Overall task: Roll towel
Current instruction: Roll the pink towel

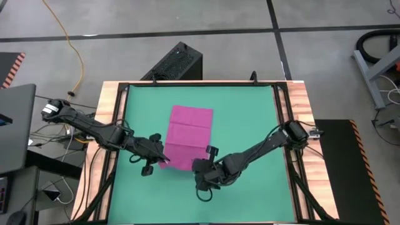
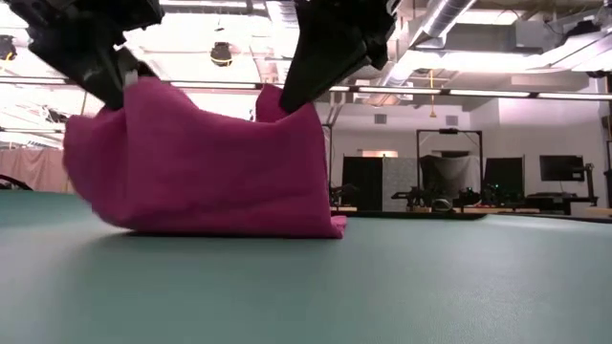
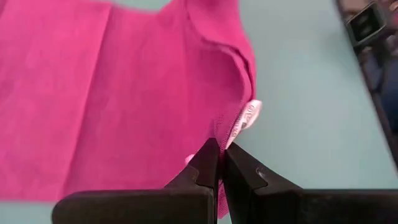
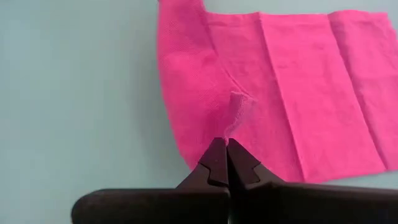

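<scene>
The magenta-pink towel (image 1: 190, 128) lies on the green mat (image 1: 250, 125) in the middle of the table. Its far part is flat on the mat and its near edge is lifted. My left gripper (image 1: 162, 159) is shut at the towel's near left corner, and my right gripper (image 1: 200, 165) is shut at its near right corner. In the low view the towel (image 2: 210, 162) rises to two peaks under the dark fingers, and its lower part rests on the mat. A small white label (image 3: 246, 117) shows at the edge beside my left fingers. My left gripper pinches the towel's edge at the near left corner (image 3: 219, 127), next to the label, between its two fingers. It comes slanting down from the table's left. That corner is lifted and the cloth beyond it slopes down to the mat. My right gripper pinches a small raised pucker of cloth (image 4: 235, 112) by the near right corner between its two fingers. It slants down from the table's right and near side. The corner is lifted into a peak, and the far part of the towel lies flat on the mat.
A wooden rim (image 1: 112, 100) runs around the mat. A black box (image 1: 175, 61) stands beyond the far edge, with a yellow cable (image 1: 75, 59) on the floor. A laptop (image 1: 15, 125) and cables lie off the table's left. Bare mat stretches right of the towel.
</scene>
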{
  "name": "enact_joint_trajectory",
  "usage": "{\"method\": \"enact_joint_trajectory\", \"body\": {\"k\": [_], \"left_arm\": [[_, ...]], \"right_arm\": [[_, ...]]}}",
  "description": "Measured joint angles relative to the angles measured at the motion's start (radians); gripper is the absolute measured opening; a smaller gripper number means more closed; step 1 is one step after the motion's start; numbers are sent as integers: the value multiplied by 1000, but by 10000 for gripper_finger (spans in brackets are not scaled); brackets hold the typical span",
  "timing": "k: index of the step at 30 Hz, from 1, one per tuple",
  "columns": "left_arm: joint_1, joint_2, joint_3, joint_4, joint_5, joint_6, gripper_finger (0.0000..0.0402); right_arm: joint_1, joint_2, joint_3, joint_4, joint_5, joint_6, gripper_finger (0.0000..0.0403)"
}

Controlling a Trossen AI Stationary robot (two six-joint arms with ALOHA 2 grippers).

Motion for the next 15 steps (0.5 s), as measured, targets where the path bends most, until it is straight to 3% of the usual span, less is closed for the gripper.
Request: {"method": "enact_joint_trajectory", "body": {"k": [7, 15], "left_arm": [[-77, 0, -56, 128, -61, -71, 0], [-208, 0, -92, 162, -231, -204, 0]], "right_arm": [[55, 0, 0, -1, 19, 59, 1], [93, 29, 1, 35, 52, 90, 1]]}}
